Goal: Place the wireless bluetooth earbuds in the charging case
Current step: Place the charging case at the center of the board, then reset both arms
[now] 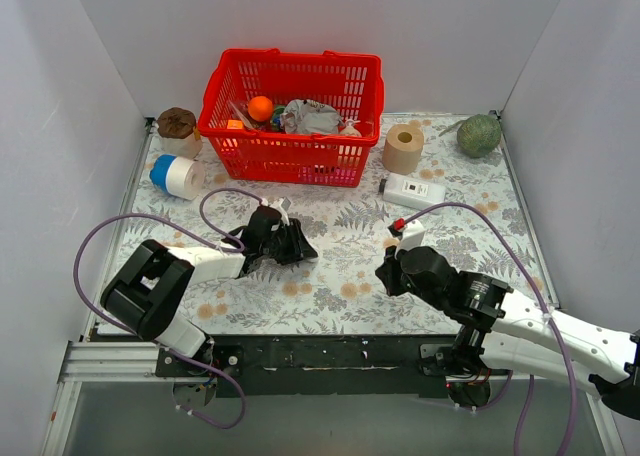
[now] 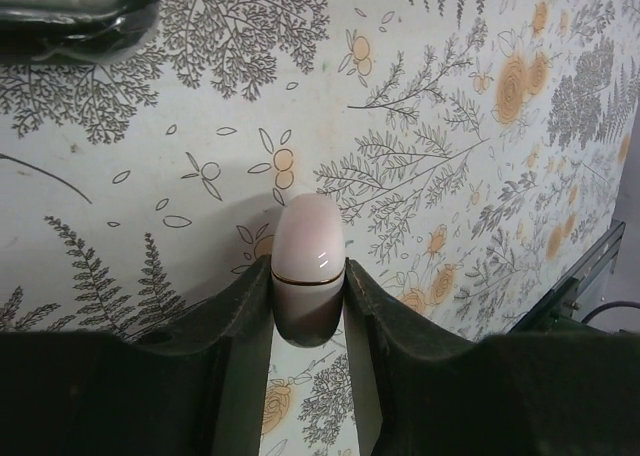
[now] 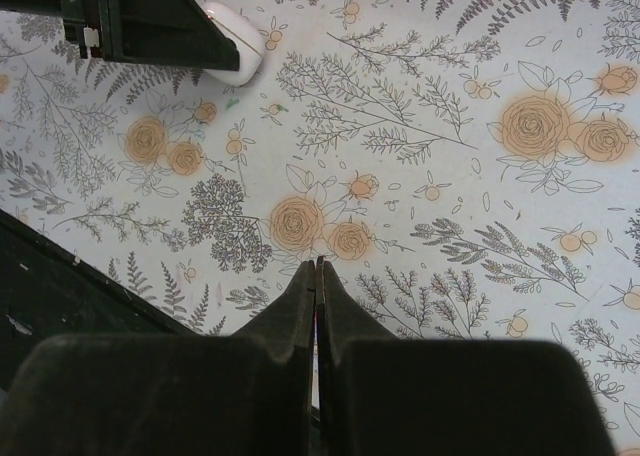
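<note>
1. Surface (image 1: 350, 266): pale cloth printed with grey ferns and orange flowers, walled in white on three sides.
2. Red basket (image 1: 290, 156): red plastic mesh with a handle; reference for all places below. It holds an orange ball (image 1: 260, 108) and crumpled packaging.
3. Left arm (image 1: 190, 261): black and white, lying in front of the basket and a little to its left, with a purple cable looped over it.
4. Right arm (image 1: 520, 316): same make, in front of the basket and off to its right, reaching in from the near corner.
5. Green ball (image 1: 479, 135): well right of the basket, in the far corner.
6. Paper roll (image 1: 403, 148): tan, upright, just right of the basket.
7. Tape roll (image 1: 176, 176): blue and white, just left of the basket.
8. White box (image 1: 414, 189): flat, in front of the basket's right end.
9. Brown lump (image 1: 177, 123): left of the basket, behind the tape roll; kind not clear.
10. Left fingers (image 2: 245, 311): partly closed, clamped on both sides of the charging case.
11. Right fingers (image 3: 295, 306): pressed fully together above bare cloth, with nothing seen between them.
12. Charging case (image 2: 309, 256): white oval pebble, lid closed with a thin seam around it, in front of the basket, gripped at its lower half.
13. Earbuds: too small to make out in any view.
</note>
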Motion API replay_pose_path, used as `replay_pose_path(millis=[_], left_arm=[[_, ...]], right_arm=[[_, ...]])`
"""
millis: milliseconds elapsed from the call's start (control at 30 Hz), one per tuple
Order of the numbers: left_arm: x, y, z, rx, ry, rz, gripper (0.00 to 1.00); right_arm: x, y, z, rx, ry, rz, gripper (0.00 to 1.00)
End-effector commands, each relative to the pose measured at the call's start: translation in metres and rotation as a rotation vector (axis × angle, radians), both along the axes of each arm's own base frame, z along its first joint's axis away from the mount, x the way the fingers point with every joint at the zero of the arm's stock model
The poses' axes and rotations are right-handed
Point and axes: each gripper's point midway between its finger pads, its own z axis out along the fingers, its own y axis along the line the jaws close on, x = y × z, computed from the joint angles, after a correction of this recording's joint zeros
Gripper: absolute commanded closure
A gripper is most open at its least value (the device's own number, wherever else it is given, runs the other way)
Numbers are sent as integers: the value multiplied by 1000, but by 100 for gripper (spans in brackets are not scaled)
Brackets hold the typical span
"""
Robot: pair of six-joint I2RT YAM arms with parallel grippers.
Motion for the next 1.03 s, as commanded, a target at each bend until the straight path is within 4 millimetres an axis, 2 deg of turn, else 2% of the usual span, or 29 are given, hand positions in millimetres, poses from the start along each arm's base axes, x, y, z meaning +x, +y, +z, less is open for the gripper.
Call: replay_pose_path(millis=[0, 133, 267, 300, 333, 367, 400, 433, 467, 500, 533, 567, 633, 667, 700, 767, 867, 967, 1000], left_arm=[[5, 7, -1, 40, -25, 34, 62], [4, 16, -4, 87, -25, 47, 51], [1, 31, -5, 151, -21, 78, 46], [-1, 35, -3, 166, -22, 86, 45], [1, 39, 12, 167, -57, 98, 44], [-7, 50, 12, 208, -37, 113, 42], [-6, 58, 18, 230, -54, 143, 39], [-2, 69, 40, 231, -120, 202, 35], [-8, 84, 41, 276, -104, 238, 7], [-2, 102, 50, 319, -144, 331, 2], [-2, 113, 69, 300, -190, 392, 2], [-7, 126, 70, 299, -165, 478, 2], [-6, 150, 81, 296, -185, 635, 2], [-12, 157, 89, 263, -178, 690, 2], [-14, 160, 93, 251, -182, 702, 2], [-19, 151, 102, 206, -190, 648, 2], [-24, 131, 121, 133, -259, 503, 2], [-24, 127, 134, 79, -310, 484, 2], [-23, 126, 138, 77, -317, 479, 2]], right_arm=[[5, 8, 20, 38, -19, -4, 96], [5, 10, 21, 44, -21, -2, 91], [4, 7, 22, 47, -22, -8, 89], [5, 5, 24, 48, -27, -15, 89], [4, 3, 23, 51, -24, -23, 89], [4, 1, 23, 51, -26, -25, 89], [4, 0, 25, 61, -33, -28, 88], [4, -1, 24, 64, -36, -27, 87], [3, -3, 19, 63, -33, -27, 86], [3, -4, 18, 70, -40, -31, 85], [3, -5, 18, 75, -47, -35, 83], [2, -6, 11, 63, -45, -29, 82], [4, -8, 10, 66, -60, -38, 74], [4, -8, 7, 59, -60, -32, 72], [5, -10, 5, 53, -67, -39, 70], [7, -10, 5, 57, -74, -41, 64], [10, -11, 9, 47, -92, -50, 60], [14, -13, 17, 54, -118, -70, 57], [16, -15, 21, 58, -132, -83, 52]])
